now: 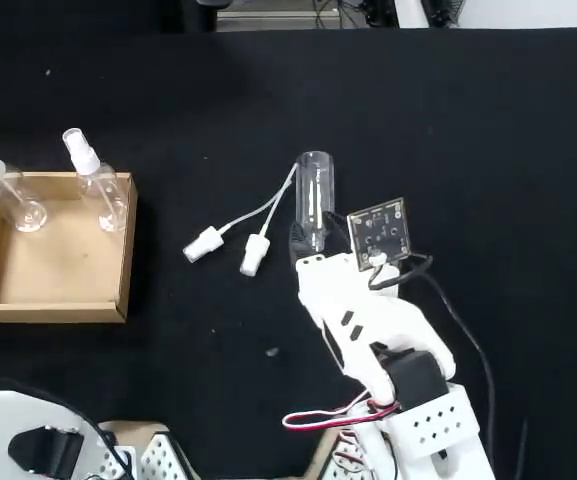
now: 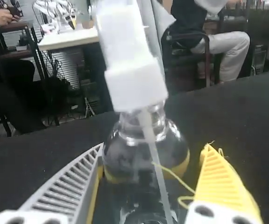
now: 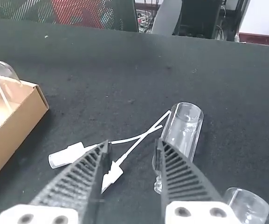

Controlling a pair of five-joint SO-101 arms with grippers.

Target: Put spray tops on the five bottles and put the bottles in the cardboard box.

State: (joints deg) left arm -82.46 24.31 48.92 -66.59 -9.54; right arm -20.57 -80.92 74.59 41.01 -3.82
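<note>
Clear bottle (image 1: 314,190), end under right gripper (image 3: 133,144)

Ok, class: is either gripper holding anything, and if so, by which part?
The left gripper has a capped bottle between its fingers, gripped by the body, with its spray top pointing out. The right gripper is partly open and holds nothing.

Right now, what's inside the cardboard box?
Two spray-topped bottles stand in the far corners of the box. Its near wall hides a thin strip of floor.
</note>
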